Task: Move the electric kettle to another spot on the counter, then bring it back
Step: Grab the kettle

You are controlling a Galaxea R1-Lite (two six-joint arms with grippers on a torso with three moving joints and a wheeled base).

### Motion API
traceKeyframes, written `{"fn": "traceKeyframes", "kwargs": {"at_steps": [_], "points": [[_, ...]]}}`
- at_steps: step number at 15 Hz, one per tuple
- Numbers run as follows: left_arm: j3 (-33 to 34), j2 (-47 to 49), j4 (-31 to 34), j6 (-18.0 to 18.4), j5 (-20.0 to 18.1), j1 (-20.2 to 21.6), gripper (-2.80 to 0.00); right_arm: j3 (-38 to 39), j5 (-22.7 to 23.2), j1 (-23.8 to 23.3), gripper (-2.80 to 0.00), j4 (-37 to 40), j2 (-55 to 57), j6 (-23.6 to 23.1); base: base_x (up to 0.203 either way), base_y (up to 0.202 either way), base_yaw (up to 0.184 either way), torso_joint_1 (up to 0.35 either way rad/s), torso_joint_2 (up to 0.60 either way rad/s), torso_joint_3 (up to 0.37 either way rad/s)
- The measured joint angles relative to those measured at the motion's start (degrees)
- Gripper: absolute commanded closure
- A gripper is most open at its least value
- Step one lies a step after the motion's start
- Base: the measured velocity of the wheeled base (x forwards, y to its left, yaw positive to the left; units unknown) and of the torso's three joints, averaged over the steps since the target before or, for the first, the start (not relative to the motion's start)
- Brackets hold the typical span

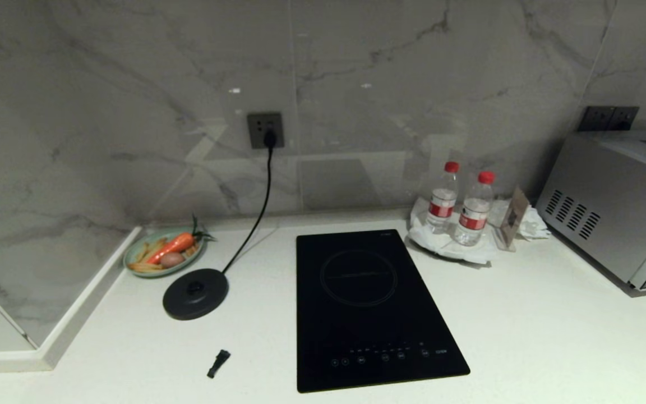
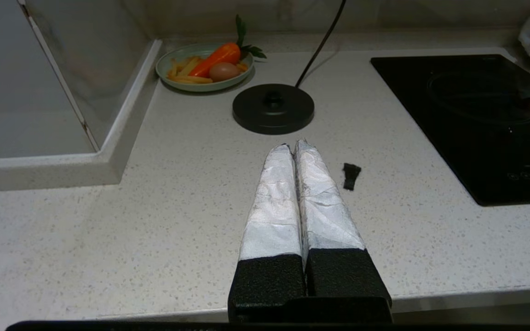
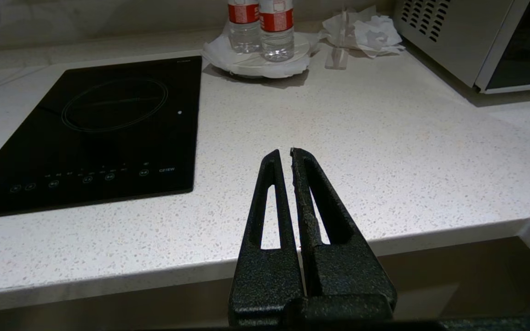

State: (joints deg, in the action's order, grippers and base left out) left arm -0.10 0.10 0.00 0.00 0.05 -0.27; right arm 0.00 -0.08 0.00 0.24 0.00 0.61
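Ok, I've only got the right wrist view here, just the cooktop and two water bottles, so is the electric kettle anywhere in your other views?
Observer: No kettle in any view. Only its round black base stands bare on the counter, left of the cooktop.
Operator: Is that base plugged in?
Observer: Yes, its cord runs up to the wall socket.
Operator: Anything else near it?
Observer: A green plate with a carrot and an egg sits behind it, by the corner.
Operator: And the left gripper?
Observer: The left gripper is shut and empty, pointing toward the base.
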Motion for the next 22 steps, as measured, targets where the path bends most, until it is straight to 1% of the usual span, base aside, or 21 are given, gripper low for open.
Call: {"fn": "traceKeyframes", "kwargs": {"at_steps": [12,22], "points": [[0.0,0.0,0.0,0.0,0.0,0.0,0.00,0.0,0.0,0.0,0.00,0.0,0.0,0.0,0.000,0.000,0.000,0.133,-0.31,-0.172],[0.0,0.0,0.0,0.0,0.0,0.0,0.00,0.0,0.0,0.0,0.00,0.0,0.0,0.0,0.000,0.000,0.000,0.001,0.00,0.000]]}}
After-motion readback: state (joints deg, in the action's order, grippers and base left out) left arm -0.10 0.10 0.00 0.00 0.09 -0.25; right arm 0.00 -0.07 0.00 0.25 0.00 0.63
